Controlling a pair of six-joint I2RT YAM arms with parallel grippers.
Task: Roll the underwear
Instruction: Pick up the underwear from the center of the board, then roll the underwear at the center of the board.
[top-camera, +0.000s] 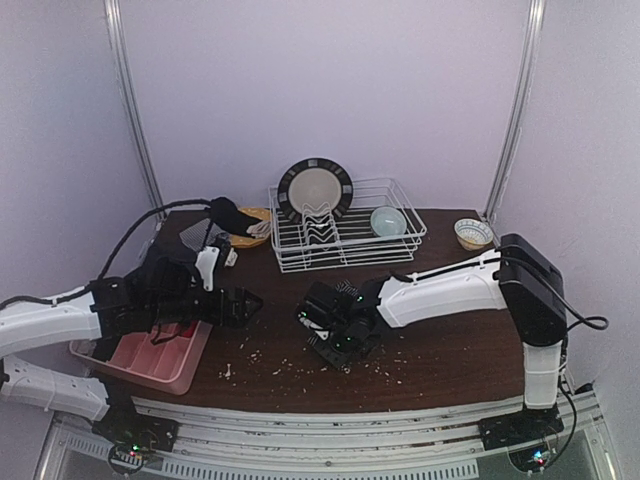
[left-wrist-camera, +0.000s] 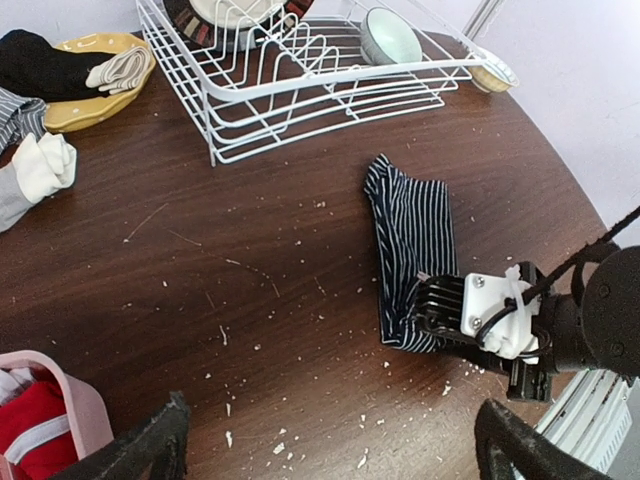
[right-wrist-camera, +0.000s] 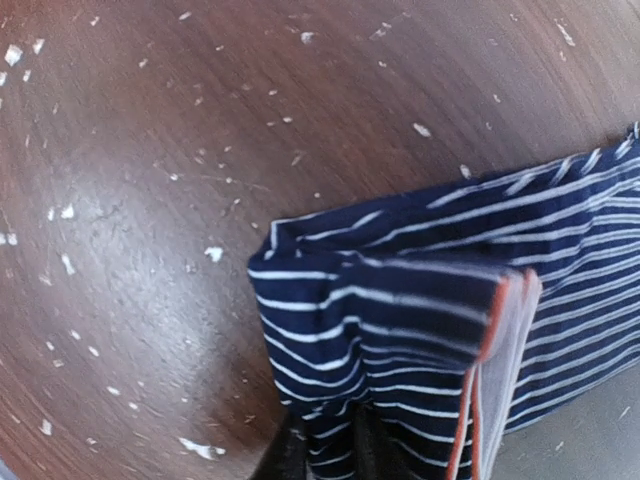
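The navy-and-white striped cloth underwear (left-wrist-camera: 412, 235) lies folded in a long strip mid-surface (left-wrist-camera: 200, 300), its long axis pointing toward the white wire dish rack (left-wrist-camera: 300, 90). The right gripper (right-wrist-camera: 328, 455) pinches its near end; the left gripper (left-wrist-camera: 330, 432) is spread wide.

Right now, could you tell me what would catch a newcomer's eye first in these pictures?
The striped underwear lies folded on the dark table, mid-right, with the right claw closed on its near end. Behind it stands a white dish rack holding a plate, and at the near left a pink tray holds red underwear.
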